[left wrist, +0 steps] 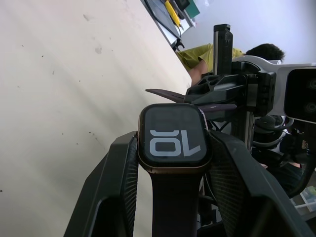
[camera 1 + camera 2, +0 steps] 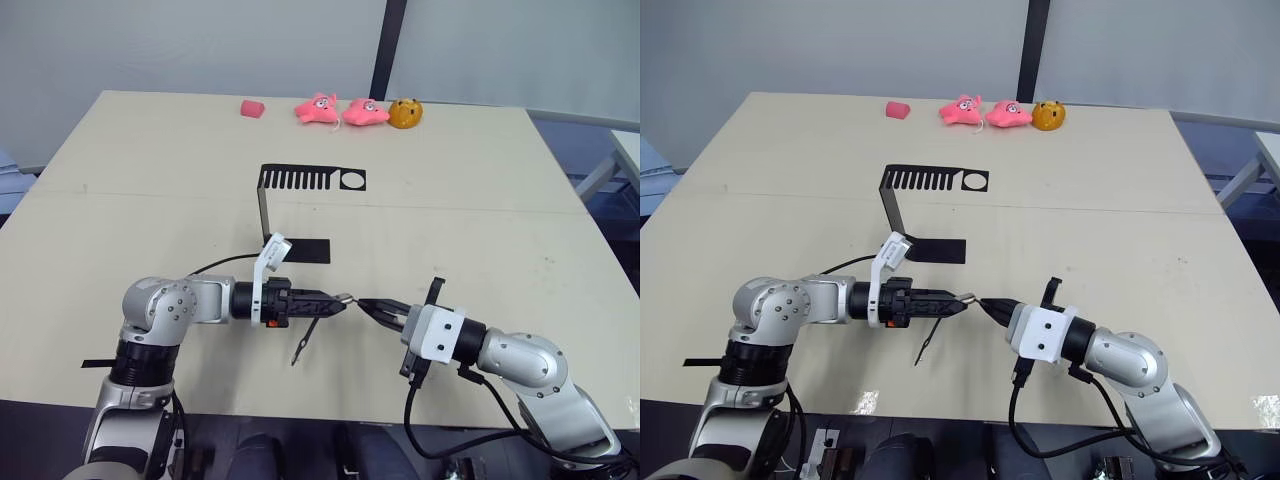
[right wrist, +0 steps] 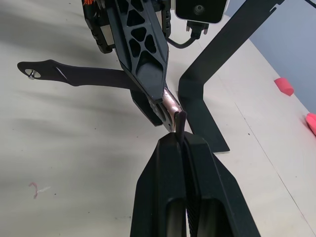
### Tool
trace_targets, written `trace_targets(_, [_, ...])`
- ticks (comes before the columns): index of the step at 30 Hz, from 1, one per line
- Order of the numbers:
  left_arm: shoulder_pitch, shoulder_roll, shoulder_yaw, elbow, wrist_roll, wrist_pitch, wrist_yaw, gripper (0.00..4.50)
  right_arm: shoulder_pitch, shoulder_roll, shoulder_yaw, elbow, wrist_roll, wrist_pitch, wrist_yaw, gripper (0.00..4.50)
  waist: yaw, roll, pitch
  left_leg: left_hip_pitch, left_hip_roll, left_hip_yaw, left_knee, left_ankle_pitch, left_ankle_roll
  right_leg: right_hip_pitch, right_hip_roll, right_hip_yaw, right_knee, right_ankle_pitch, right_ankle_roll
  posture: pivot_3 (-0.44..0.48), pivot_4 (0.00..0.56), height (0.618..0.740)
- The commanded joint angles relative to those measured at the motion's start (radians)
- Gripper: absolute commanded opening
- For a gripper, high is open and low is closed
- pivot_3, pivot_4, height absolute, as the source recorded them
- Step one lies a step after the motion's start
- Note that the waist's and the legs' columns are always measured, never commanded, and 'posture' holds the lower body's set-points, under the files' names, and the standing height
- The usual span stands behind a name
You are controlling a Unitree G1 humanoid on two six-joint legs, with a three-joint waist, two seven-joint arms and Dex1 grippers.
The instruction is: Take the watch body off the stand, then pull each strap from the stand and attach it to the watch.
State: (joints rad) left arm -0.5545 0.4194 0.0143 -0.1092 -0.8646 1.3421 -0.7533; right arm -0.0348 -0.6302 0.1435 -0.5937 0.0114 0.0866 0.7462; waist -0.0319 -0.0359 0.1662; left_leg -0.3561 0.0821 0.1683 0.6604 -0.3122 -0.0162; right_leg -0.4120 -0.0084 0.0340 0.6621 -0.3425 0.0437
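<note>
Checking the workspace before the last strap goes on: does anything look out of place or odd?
Nothing looks damaged or spilled. The toys along the table's far edge have no part here. The stand sits upright, its slots bare.

Both arms reach in from the sides and meet in front of the robot, low over the table (image 2: 520, 250). The left arm is bent at the elbow and points toward the right. Its left end effector (image 2: 338, 301) has its two black fingers (image 1: 116, 182) pressed on the sides of the watch body (image 1: 173, 137). The right arm points back toward the left. The right end effector (image 2: 366, 306) has its fingers squeezed together on a thin strap (image 3: 180, 123), tip to tip with the left one.
</note>
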Motion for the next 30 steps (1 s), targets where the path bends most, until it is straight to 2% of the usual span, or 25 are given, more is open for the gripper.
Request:
trace_targets(1, [-0.017, -0.022, -0.002, -0.052, -0.043, 0.016, 0.003, 1.58, -0.019, 0.008, -0.004, -0.029, 0.005, -0.013, -0.012, 0.00, 0.000, 0.000, 0.000, 0.000, 0.000, 0.000, 0.000, 0.000, 0.000, 0.000, 0.000, 0.000, 0.000, 0.000, 0.000, 0.000, 0.150, 0.740])
trace_targets(30, [-0.026, -0.047, 0.012, -0.070, -0.049, 0.052, 0.031, 1.58, -0.041, 0.025, 0.014, -0.007, -0.050, -0.025, -0.016, 0.00, 0.000, 0.000, 0.000, 0.000, 0.000, 0.000, 0.000, 0.000, 0.000, 0.000, 0.000, 0.000, 0.000, 0.000, 0.000, 0.000, 0.150, 0.740])
